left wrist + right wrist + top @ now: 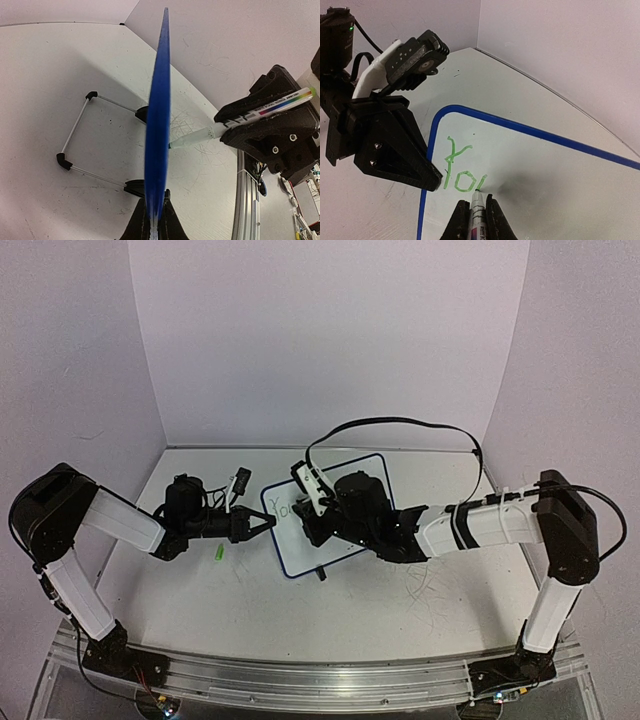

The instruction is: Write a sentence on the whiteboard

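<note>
The whiteboard stands near the middle of the surface, between the two arms. It is propped up on a wire stand, which lies on the side away from its writing face.

The left pincer is pressed together on the board's left edge. In the left wrist view its two black fingertips pinch the dark blue rim from both sides.

The right pincer sits in front of the writing face, clamped on a marker. The marker has a white barrel with a rainbow-coloured band. Its tip meets the board just right of the green lettering.

The sentence is only begun, near the upper left corner of the board and close beside the left pincer's grip. It reads as a Y, an o and one further upright stroke, all in thin green. The rest of the writing face is bare white.

A small green cap lies on the surface to the left of the whiteboard, under the left arm's wrist and apart from the board.
</note>
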You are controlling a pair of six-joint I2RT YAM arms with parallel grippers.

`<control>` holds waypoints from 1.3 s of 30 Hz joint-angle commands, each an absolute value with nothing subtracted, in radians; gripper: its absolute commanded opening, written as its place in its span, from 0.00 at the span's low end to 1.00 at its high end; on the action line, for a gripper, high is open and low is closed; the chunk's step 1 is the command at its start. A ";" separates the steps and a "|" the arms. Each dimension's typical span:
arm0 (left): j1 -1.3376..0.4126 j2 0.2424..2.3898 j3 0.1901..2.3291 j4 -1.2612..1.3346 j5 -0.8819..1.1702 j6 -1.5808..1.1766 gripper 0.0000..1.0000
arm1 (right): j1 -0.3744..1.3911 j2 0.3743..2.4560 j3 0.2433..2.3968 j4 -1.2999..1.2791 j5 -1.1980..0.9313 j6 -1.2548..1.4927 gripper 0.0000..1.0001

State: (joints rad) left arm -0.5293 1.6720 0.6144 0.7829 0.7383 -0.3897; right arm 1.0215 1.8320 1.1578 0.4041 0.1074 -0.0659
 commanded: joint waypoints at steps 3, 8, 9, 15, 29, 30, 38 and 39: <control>-0.538 1.651 0.626 0.753 0.749 -0.350 0.00 | 1.021 1.835 1.140 0.412 0.136 -0.044 0.00; -0.539 1.650 0.624 0.750 0.750 -0.349 0.00 | 1.021 1.833 1.136 0.411 0.165 -0.042 0.00; -0.539 1.649 0.623 0.749 0.750 -0.349 0.00 | 1.021 1.832 1.135 0.410 0.169 -0.042 0.00; -0.538 1.646 0.620 0.747 0.750 -0.345 0.00 | 1.021 1.828 1.138 0.409 0.189 -0.042 0.00; -0.538 1.650 0.621 0.744 0.749 -0.345 0.00 | 1.021 1.828 1.167 0.412 0.231 -0.048 0.00; -0.538 1.649 0.621 0.744 0.750 -0.345 0.00 | 1.021 1.830 1.171 0.414 0.231 -0.048 0.00; -0.538 1.647 0.618 0.744 0.747 -0.343 0.00 | 1.020 1.834 1.192 0.424 0.242 -0.052 0.00; -0.538 1.648 0.618 0.743 0.747 -0.343 0.00 | 1.020 1.835 1.195 0.425 0.245 -0.054 0.00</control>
